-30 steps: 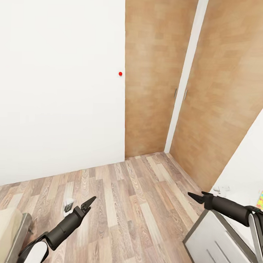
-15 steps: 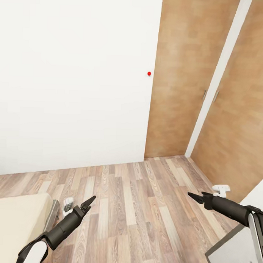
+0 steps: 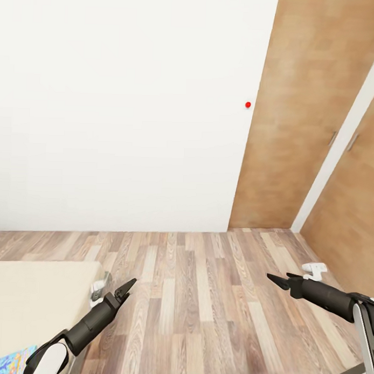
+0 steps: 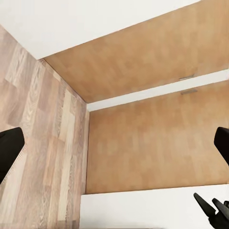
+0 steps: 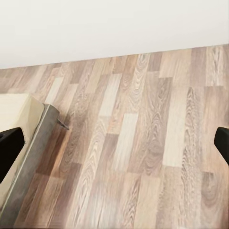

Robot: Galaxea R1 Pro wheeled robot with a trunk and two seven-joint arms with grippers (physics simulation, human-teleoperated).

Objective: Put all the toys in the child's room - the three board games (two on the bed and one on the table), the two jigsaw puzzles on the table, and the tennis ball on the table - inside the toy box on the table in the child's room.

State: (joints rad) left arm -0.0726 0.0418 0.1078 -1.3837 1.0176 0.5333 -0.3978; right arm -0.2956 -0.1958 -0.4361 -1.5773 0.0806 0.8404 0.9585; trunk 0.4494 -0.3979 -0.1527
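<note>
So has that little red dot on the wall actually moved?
No. The red dot keeps its place beside the wooden panel; both slid right together, so the camera turned left.

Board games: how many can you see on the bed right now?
1: a blue-printed board game at the head view's bottom-left corner, on the bed, mostly cut off. Another may lie out of frame.

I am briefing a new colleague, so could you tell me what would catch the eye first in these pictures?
A big blank white wall fills the head view, with a tiny red dot beside tall wooden doors at right. Below, both hands hang empty over the plank floor, and the cream bed sits at lower left.
</note>
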